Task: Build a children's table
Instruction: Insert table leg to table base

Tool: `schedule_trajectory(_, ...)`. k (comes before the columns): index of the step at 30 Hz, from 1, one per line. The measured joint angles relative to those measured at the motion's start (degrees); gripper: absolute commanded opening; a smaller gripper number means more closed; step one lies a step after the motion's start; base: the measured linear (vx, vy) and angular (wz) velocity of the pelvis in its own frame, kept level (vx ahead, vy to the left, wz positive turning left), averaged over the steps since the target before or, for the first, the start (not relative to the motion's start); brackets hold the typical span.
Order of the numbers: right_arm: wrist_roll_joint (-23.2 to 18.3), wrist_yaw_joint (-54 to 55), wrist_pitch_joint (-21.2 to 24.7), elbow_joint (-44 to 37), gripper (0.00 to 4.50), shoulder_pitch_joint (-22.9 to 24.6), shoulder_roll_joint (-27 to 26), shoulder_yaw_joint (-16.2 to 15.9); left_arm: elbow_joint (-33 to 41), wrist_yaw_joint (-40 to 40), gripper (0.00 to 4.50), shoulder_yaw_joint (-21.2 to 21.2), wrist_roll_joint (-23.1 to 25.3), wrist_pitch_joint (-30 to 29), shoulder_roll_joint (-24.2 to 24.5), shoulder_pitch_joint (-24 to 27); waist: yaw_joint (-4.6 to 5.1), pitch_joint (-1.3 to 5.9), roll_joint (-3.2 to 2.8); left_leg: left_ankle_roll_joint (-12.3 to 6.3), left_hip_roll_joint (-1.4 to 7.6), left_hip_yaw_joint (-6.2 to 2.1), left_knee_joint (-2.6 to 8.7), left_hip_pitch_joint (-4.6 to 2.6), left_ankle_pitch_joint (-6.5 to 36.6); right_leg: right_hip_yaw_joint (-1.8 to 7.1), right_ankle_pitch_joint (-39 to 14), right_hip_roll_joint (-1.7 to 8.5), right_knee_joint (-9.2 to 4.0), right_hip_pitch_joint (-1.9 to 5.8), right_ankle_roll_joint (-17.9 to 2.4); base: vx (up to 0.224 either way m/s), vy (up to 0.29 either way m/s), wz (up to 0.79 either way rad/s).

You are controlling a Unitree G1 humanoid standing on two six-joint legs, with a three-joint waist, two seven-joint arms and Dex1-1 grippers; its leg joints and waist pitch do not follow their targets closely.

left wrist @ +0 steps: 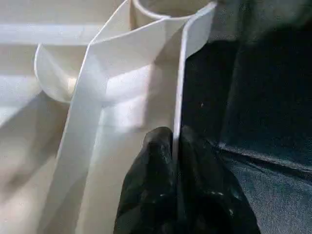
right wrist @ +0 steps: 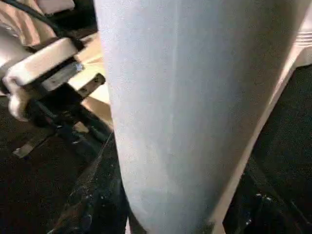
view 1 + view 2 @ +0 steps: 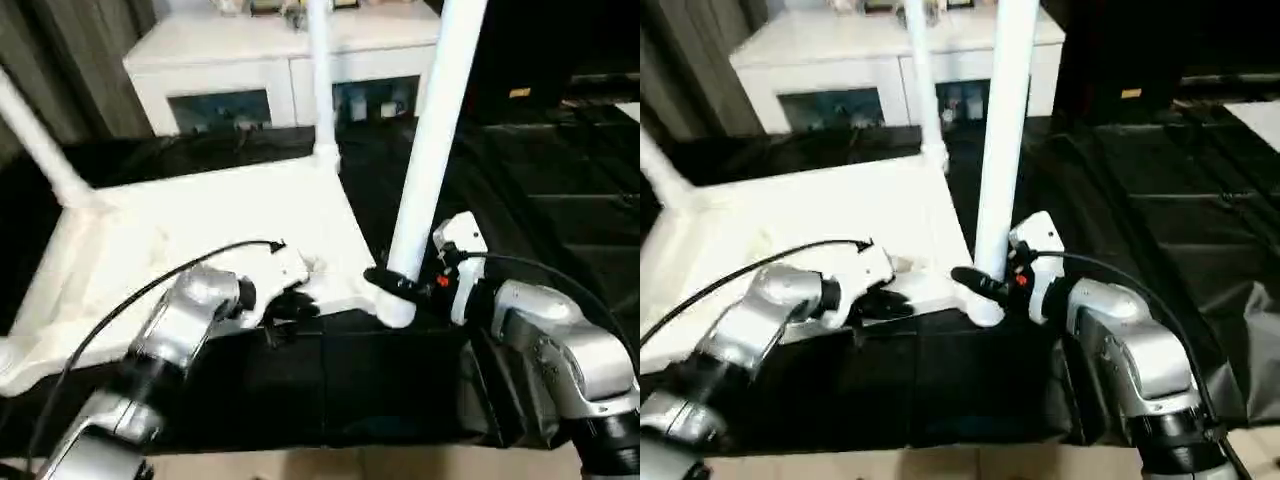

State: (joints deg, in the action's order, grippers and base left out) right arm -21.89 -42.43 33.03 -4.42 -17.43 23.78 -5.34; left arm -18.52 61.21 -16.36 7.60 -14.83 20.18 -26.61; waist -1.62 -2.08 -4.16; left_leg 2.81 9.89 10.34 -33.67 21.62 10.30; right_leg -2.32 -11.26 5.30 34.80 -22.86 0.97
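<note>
From the head cameras I see the tabletop lying upside down on the black-covered worktop, near corner toward me. Three legs stand in it: one at the far corner, one at the left edge, and the near leg rising from the near corner socket.

My right pincer is closed around the near leg just above the socket; black fingers wrap its base. The right wrist camera gives just the leg's tube up close, plus the left pincer's white body off to one side, so the two pincers are near each other.

My left pincer sits at the tabletop's near rim, beside that socket. The head views can't resolve the grip; the left wrist camera does: both black fingers pinch the thin upright rim wall, one on each side, with the round socket just beyond.

A white cabinet with glass doors stands behind the worktop.
</note>
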Motion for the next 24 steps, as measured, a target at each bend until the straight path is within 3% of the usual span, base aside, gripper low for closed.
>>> schedule_trajectory(3,0.31,0.02,-0.89,1.39,1.86,-0.85,-0.02,0.06,3.81,0.43,0.01,-1.69,0.09,0.13,0.58,1.27,-0.38,0.03,0.23,-0.22,-0.01,0.05,-0.01,0.47,0.13,-0.03,0.08,0.00,-0.20,-0.24,-0.12,0.000,0.000,0.00)
schedule_trajectory(9,1.18,3.34,-3.68,7.68,1.86,-4.76,-2.10,2.74,4.83,-0.50,0.00,-2.60,1.06,-1.02,0.20,1.28,-0.92,-0.03,0.59,-0.62,0.01,0.14,-0.09,0.52,0.08,-0.06,0.08,0.02,-0.32,-0.23,-0.12,0.000,0.000,0.00)
schedule_trajectory(18,1.03,5.94,-6.30,12.58,1.86,-7.10,-5.43,5.06,5.20,-8.30,0.00,-1.89,1.01,-11.20,-5.05,-0.07,-0.28,-0.17,1.62,-0.35,0.04,0.40,-0.33,0.38,0.21,0.15,0.44,0.07,-0.33,-0.15,-0.39,0.000,0.000,0.00)
schedule_trajectory(24,1.01,4.37,-6.48,12.58,1.86,-7.10,-5.71,4.96,3.51,-9.62,0.00,-1.89,1.08,-6.66,-4.89,-0.25,-0.23,-0.32,1.93,-0.31,0.15,0.38,-0.32,0.40,0.19,0.03,0.51,0.01,-0.31,-0.21,-0.36,0.000,0.000,0.00)
